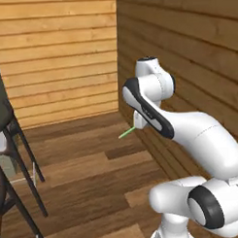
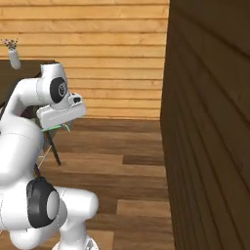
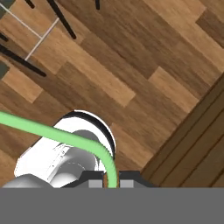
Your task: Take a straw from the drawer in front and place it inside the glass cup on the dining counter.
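My gripper (image 3: 109, 183) is shut on the pale-green straw (image 3: 65, 133), which runs up between the two dark fingertips and bends away to the left over the wooden floor. The straw's end (image 1: 125, 134) pokes out to the left from under the white hand, and a short green piece of the straw (image 2: 59, 128) shows beneath the hand. A corner of the dark-brown dining counter (image 2: 22, 73) shows at the far left. The drawer and the glass cup are out of view.
A small grey vase with sprigs (image 2: 13, 56) stands on the dark counter. Black stool legs (image 1: 30, 158) stand to my left on the floor. A dark plank wall (image 2: 210, 122) runs close along my right, and a light plank wall (image 1: 55, 55) lies ahead.
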Available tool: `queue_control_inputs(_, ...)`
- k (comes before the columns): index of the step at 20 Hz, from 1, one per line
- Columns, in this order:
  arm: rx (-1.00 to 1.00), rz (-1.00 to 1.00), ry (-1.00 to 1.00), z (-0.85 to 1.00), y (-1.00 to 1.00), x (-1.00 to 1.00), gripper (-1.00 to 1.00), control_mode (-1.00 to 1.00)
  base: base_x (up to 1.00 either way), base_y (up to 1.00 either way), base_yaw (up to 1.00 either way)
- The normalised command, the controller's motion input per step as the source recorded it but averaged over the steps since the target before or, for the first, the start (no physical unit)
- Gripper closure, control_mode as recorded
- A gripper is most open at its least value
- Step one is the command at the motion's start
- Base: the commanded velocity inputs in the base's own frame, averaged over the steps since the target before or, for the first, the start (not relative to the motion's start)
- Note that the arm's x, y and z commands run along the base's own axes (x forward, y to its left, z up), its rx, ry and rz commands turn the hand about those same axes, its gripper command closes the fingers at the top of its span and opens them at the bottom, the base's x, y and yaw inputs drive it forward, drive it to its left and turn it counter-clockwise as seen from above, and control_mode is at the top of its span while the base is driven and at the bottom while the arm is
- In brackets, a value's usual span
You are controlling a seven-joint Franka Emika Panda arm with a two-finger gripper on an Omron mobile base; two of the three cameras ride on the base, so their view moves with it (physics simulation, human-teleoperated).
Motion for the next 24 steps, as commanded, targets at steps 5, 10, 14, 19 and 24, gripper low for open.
queue_control_inputs(5, 0.0, 0.0, 0.0, 0.0, 0.0, 0.0, 1.0, 1.0, 0.91, -0.33, 0.66)
queue_control_inputs(10, 0.0, 0.0, 0.0, 0.0, 0.0, 0.0, 1.0, 1.0, 0.86, -0.35, 0.66)
queue_control_inputs(14, 0.0, 0.0, 0.0, 0.0, 0.0, 0.0, 1.0, 1.0, 0.68, -0.32, 0.71)
queue_control_inputs(19, 0.0, 0.0, 0.0, 0.0, 0.0, 0.0, 1.0, 1.0, 0.47, -0.24, 0.77)
queue_control_inputs(24, 0.0, 0.0, 0.0, 0.0, 0.0, 0.0, 1.0, 1.0, 0.25, -0.22, 0.8)
